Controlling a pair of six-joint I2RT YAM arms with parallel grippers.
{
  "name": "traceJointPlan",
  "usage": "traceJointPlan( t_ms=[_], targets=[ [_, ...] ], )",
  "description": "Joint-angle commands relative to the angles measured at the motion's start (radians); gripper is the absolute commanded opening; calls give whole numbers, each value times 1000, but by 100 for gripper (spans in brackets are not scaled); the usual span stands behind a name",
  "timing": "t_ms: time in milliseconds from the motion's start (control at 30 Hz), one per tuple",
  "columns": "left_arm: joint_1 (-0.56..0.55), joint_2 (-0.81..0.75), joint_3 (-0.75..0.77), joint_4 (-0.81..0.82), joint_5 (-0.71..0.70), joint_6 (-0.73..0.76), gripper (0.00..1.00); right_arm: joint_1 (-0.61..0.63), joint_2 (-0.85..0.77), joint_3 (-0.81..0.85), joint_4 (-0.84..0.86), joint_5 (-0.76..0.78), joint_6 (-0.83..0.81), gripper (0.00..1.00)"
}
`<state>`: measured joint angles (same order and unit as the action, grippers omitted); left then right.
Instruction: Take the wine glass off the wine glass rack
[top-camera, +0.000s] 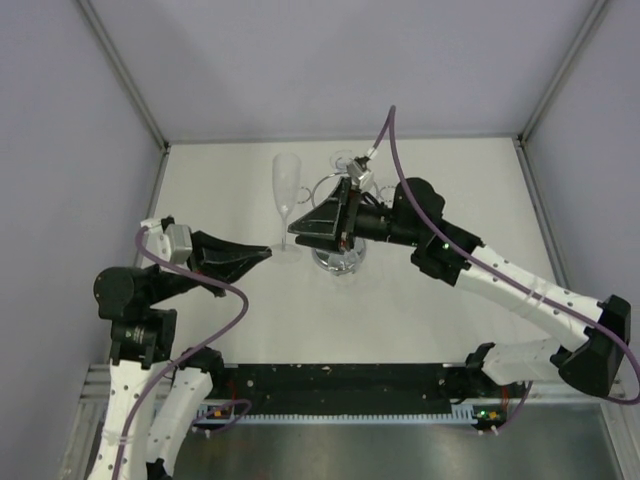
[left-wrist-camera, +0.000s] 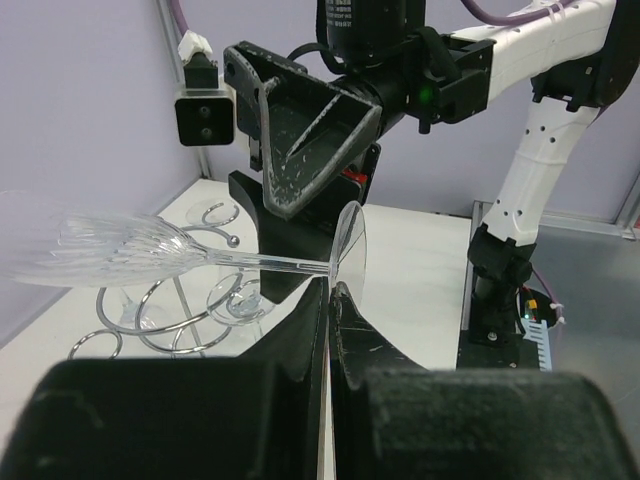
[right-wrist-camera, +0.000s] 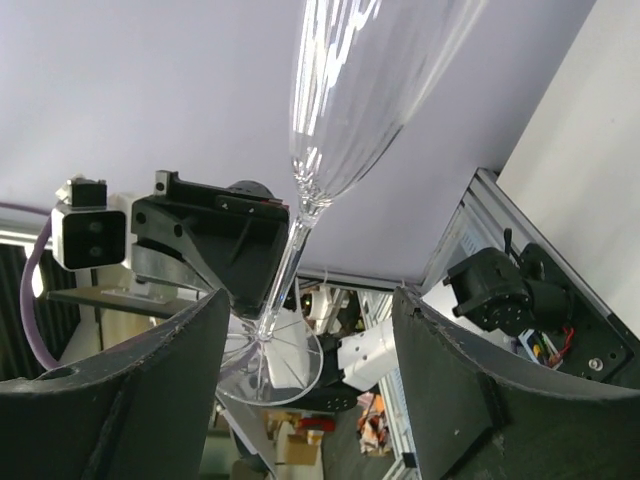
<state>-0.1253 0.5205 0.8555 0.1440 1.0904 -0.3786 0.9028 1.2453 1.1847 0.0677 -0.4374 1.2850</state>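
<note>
At 6 o'clock in the top view, a black strip (top-camera: 340, 385) runs along the near edge between the two arm bases. The left arm's lower links are cut off by the bottom of that view.

From 8 o'clock the left gripper (top-camera: 267, 255) reaches toward 3 o'clock. Its fingers are closed to a thin slit on the edge of the wine glass's foot. The exact point of contact is hard to make out, because the blurred fingers fill the bottom of the left wrist view.

The glass lies level above the table (top-camera: 470, 180), foot toward 6 o'clock and bowl toward 12 o'clock. The bowl's rim is cut off in both wrist views.

From 3 o'clock the right gripper (top-camera: 295, 232) meets the glass with its fingers spread wide. The stem shows in the gap between them and touches neither.

The wine glass rack (top-camera: 338, 263) stands just beside the glass on its 3 o'clock side. The right gripper covers most of it, so only the mirrored base and a few wire loops show. The glass hangs on none of them.

The table is plain white. Pale lilac walls (top-camera: 330, 60) in metal framing close it at 9, 12 and 3 o'clock.
</note>
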Motion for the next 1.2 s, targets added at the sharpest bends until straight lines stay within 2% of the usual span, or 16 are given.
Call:
traceJointPlan(
  t_ms=[0, 267, 500, 667, 1000, 1100, 1167],
  targets=[
    [-2, -17, -6, 55, -4, 14, 0, 36, 26, 56, 76, 31, 19, 65],
    [-2, -25, -26, 55, -9, 18, 0, 64, 48, 76, 86, 55, 20, 59],
    [-4, -36, -42, 72, -26, 12, 0, 87, 72, 98, 98, 62, 33, 48],
    [-4, -37, -47, 89, -40, 4, 0, 94, 80, 99, 104, 62, 40, 44],
    [-5, -40, -65, 138, -49, -31, 0, 99, 86, 99, 109, 66, 46, 17],
    [-5, -45, -65, 134, -49, -32, 0, 100, 89, 102, 106, 63, 45, 1],
    [-5, -47, -65, 131, -52, -36, 0, 99, 89, 104, 104, 63, 46, 0]
  ],
)
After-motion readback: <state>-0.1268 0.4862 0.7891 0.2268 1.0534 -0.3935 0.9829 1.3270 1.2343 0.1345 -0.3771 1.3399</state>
